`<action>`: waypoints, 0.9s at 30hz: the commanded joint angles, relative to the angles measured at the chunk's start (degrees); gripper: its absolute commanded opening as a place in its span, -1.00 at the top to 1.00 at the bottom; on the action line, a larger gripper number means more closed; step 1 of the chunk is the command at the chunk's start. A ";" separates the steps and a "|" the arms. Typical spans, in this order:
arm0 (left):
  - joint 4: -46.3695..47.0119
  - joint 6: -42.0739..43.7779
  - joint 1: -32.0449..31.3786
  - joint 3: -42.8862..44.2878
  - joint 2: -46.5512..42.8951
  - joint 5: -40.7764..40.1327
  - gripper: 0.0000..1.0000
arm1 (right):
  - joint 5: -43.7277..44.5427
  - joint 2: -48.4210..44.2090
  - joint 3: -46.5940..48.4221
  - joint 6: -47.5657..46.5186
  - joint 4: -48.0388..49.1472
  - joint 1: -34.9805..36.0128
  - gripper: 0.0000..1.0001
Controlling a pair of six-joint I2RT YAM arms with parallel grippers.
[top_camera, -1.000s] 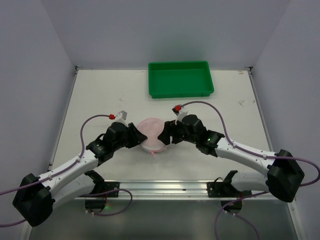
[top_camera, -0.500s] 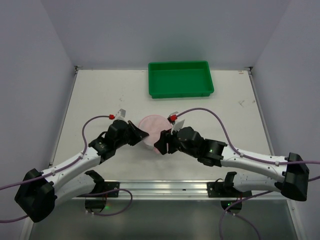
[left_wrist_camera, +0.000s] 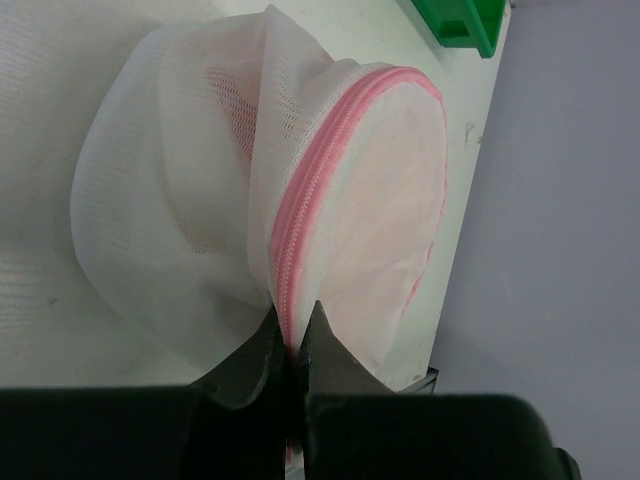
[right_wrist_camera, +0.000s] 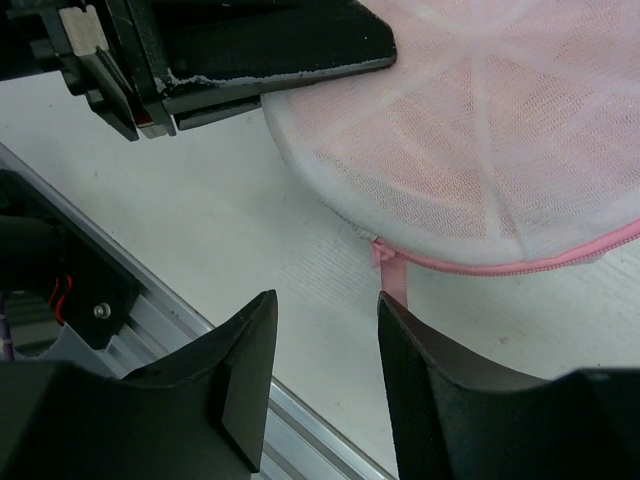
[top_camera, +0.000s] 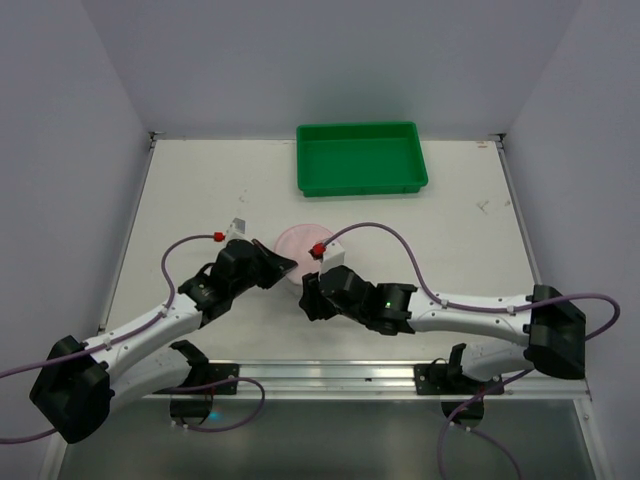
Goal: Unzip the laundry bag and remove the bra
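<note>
Sitting mid-surface [top_camera: 200, 190], the laundry bag [top_camera: 297, 240] lies between both hands, well short of the green tray [top_camera: 362, 160] at the far edge. The zipper trim [left_wrist_camera: 300, 230] is closed along the stretch that shows. Pale pink shows through the mesh; the bra can't be told apart from it. Left hand [top_camera: 288, 266] is clamped on the bag's pink rim, fingers [left_wrist_camera: 255, 360] pinched together on the trim. Left arm reaches low from the near-left corner, angled in toward the bag. Right hand [top_camera: 305, 292] sits just on the near side of the bag, fingers [right_wrist_camera: 240, 370] spread apart, holding nothing. A small pink pull tab [right_wrist_camera: 388, 278] hangs off the rim just beside one finger; contact unclear. Right arm lies low, roughly along the near rail [top_camera: 330, 375]. Bare surface stretches left, right and beyond the bag up to the tray.
</note>
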 commanded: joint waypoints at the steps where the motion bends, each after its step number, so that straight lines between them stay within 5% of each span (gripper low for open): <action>1: 3.87 -1.46 -0.32 1.83 -0.28 -2.40 1.00 | 0.92 0.76 2.42 2.25 0.85 0.23 0.07; 27: 6.07 -2.61 -0.41 0.25 -1.95 0.68 1.00 | -3.65 3.31 -0.39 2.69 11.04 -5.92 0.27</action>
